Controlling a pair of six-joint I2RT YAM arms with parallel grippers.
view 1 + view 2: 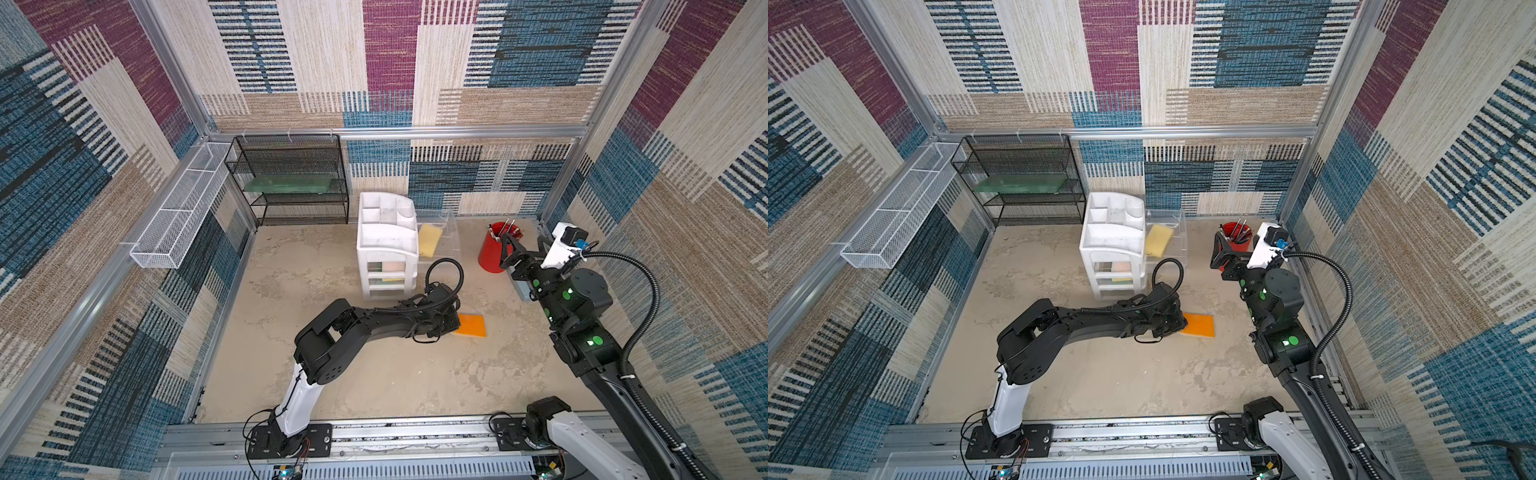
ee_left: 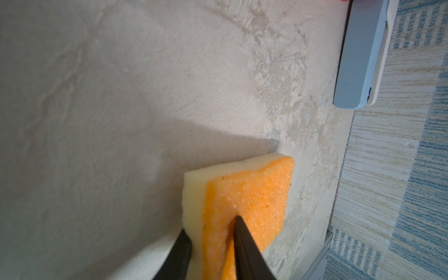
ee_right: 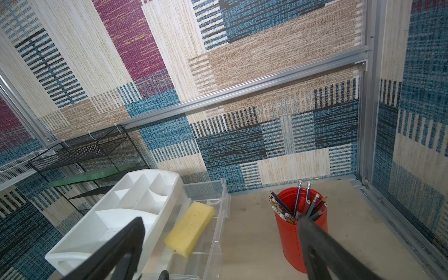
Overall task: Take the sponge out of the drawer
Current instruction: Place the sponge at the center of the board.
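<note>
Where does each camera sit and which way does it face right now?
Top views: high at the front, looking down on the table; both arms show.
Left wrist: low over the table, facing the orange sponge; the left gripper straddles it.
Right wrist: raised, facing the back wall, drawer tower and red cup; open fingers of the right gripper show.
Shared: right wrist and both top views show the yellow sponge in the pulled-out drawer.

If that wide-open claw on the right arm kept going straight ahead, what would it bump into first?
Probably the carpeted back wall: the right gripper points level, above the red cylindrical pencil cup, though depth is unclear.
</note>
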